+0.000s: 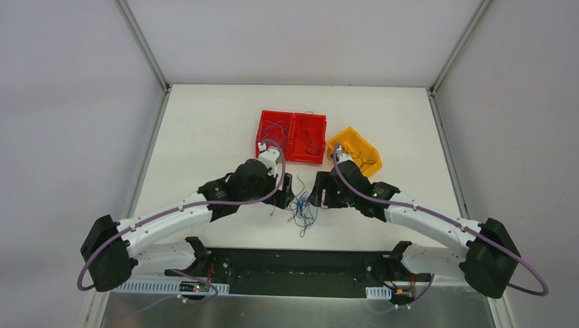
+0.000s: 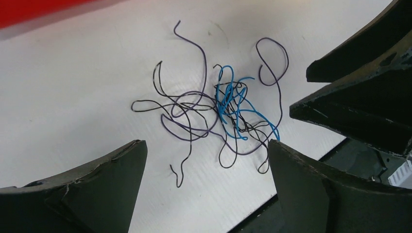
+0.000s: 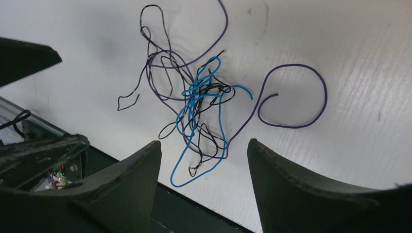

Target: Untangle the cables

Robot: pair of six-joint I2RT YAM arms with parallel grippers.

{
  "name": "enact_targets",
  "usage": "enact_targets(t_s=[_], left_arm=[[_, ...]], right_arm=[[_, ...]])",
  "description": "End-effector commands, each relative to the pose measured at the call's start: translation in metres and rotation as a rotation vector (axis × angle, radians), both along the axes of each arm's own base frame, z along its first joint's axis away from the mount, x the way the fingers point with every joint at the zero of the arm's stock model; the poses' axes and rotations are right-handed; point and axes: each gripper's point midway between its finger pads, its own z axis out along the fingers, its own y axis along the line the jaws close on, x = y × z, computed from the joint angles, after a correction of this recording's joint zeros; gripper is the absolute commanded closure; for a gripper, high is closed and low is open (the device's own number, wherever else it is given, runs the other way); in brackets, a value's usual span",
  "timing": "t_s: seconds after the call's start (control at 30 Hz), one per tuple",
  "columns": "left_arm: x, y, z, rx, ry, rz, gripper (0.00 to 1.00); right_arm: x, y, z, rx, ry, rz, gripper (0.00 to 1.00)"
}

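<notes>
On the white table [image 1: 205,137], the left arm [image 1: 177,215] and right arm [image 1: 423,215] lean in toward the middle. Behind them a red bin [image 1: 292,137] sits just beside a yellow bin [image 1: 355,152]. The left gripper [image 2: 206,145] and right gripper [image 3: 204,145] face each other, jaws apart, holding nothing. Between them the cables [image 1: 301,208] lie on the table, a blue, purple and black tangle.

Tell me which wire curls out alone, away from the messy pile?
The purple wire at the right of the right wrist view: it swings out in a big hook; the rest are knotted in the tangle.
</notes>
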Motion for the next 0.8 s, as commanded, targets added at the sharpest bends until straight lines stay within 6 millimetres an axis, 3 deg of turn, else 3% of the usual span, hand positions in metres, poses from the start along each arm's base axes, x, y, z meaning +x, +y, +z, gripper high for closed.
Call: enact_targets(t_s=[0.0,0.17,0.27,0.5,0.6,0.77], left_arm=[[-0.006,-0.018,-0.005,-0.032,0.110,-0.017,0.01],[0.000,-0.020,-0.015,-0.012,0.140,0.018,0.02],[0.004,-0.019,-0.021,0.014,0.157,0.036,0.08],[0.027,0.002,-0.043,0.063,0.194,0.187,0.23],[0.035,0.005,-0.053,0.079,0.219,0.203,0.25],[0.043,-0.001,-0.066,0.079,0.247,0.197,0.25]], right_arm=[[0.016,0.001,-0.008,0.014,0.001,-0.144,0.35],[0.027,0.002,-0.026,-0.015,0.011,-0.206,0.43],[0.028,0.006,-0.029,0.002,0.010,-0.201,0.45],[0.038,0.006,-0.004,-0.112,-0.043,-0.137,0.43],[0.038,0.018,0.005,-0.078,-0.026,-0.123,0.43],[0.038,0.035,-0.001,0.008,0.040,-0.167,0.45]])
